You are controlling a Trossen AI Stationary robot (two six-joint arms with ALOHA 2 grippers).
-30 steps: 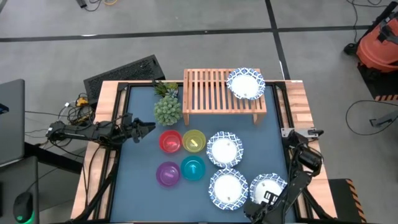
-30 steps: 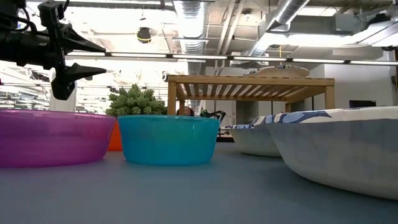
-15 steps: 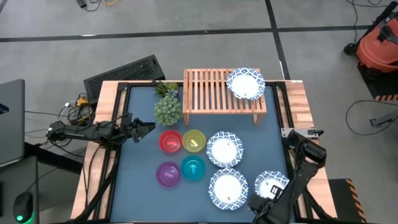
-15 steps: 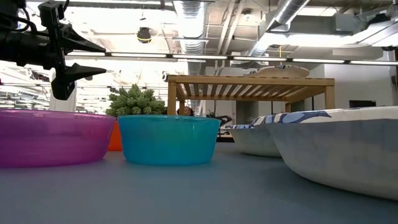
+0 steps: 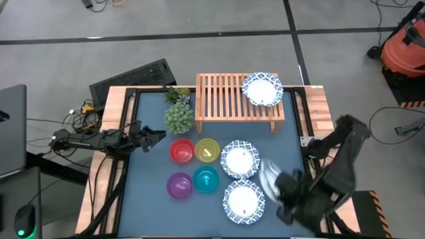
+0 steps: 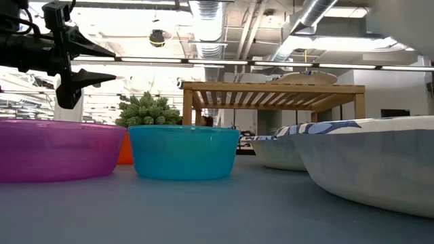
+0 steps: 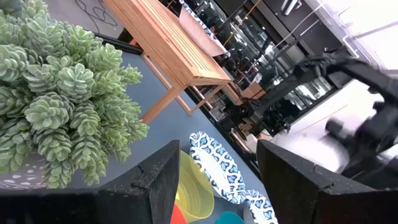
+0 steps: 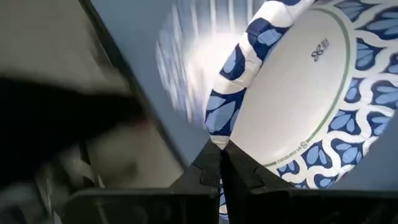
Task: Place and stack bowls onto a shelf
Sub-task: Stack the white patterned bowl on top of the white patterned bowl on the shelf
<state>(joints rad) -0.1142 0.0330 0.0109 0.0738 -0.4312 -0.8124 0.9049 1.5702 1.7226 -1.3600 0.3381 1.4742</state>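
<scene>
Left claw (image 5: 159,136): open, idle at tabletop (image 5: 149,199) left edge beside plant (image 5: 178,117) | small bowls (image 5: 194,166): clustered centre-left | two white bowls (image 5: 240,179): on tabletop centre | shelf (image 5: 229,99): rear, one white bowl (image 5: 263,88) on right end | right claw (image 8: 219,163): clamped on rim of lifted white bowl (image 8: 298,99), front right.
</scene>
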